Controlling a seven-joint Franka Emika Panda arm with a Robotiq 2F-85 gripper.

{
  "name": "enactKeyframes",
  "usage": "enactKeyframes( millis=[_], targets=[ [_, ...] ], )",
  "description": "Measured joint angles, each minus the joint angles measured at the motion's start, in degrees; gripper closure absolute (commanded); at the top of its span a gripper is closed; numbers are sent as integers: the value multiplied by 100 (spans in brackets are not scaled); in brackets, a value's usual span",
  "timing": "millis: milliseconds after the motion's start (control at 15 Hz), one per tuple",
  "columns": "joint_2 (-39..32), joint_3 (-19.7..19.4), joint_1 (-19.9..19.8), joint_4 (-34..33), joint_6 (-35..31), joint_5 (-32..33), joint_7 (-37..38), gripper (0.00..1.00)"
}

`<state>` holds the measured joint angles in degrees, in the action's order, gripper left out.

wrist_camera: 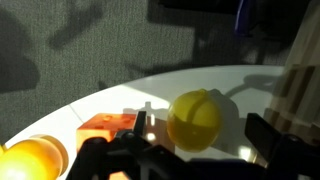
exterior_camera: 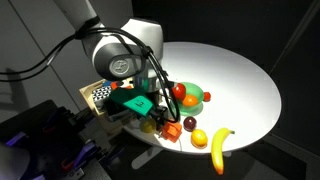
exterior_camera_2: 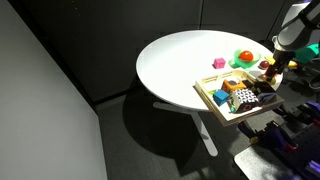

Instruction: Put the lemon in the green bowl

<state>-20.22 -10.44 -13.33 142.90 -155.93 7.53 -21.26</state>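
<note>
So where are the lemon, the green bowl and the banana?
lemon (wrist_camera: 195, 118), wrist view, middle of its skin.
green bowl (exterior_camera: 205, 97), an exterior view, bare rim.
banana (exterior_camera: 221, 148), an exterior view, middle of its length.

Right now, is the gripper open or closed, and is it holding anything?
Gripper: open, holding nothing; the lemon lies between its jaws, not yet gripped.

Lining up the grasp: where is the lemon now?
Wrist view: the lemon sits on the white table right of centre, with the red cube on its left and the wooden tray on its right.
</note>
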Motion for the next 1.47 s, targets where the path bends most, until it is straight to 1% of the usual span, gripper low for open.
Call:
enactKeyframes(
  millis=[267,333,400,467,533,667,733,1133,1467],
  targets=[
    [-93,28,0,-20,-78,0,0,0],
    [-124,28,-1,-26,-90,0,0,9],
    [-154,28,-5,-32,-103,0,0,27],
    [-191,28,-9,-43,-116,0,0,34],
    [-226,28,-14,-52,-131,0,0,44],
    [-291,27,-22,-72,-167,0,0,60],
    [-321,27,-23,-86,-179,0,0,66],
    [-282,24,-70,-150,-164,0,-36,66],
    [50,24,-149,-154,101,0,-85,66]
  ],
)
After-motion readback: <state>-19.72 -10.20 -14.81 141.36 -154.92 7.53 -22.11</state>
